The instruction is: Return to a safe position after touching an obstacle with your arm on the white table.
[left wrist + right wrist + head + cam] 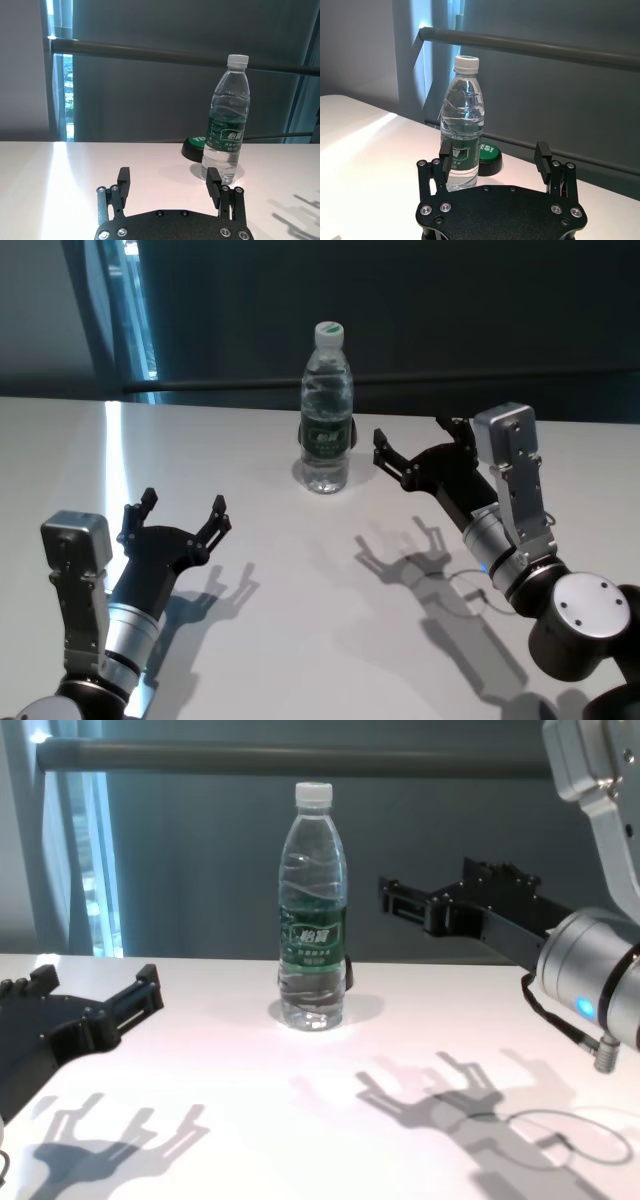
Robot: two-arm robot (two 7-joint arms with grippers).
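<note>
Left tool [174, 517] parked low at near desk [300, 600] edge, fingers spread, empty. Right tool [412, 452] raised just beside obstacle [326, 415], fingers spread, holding nothing, apart from it. I judge retreat pending. Obstacle upright mid-desk, green button [487, 156] behind.
</note>
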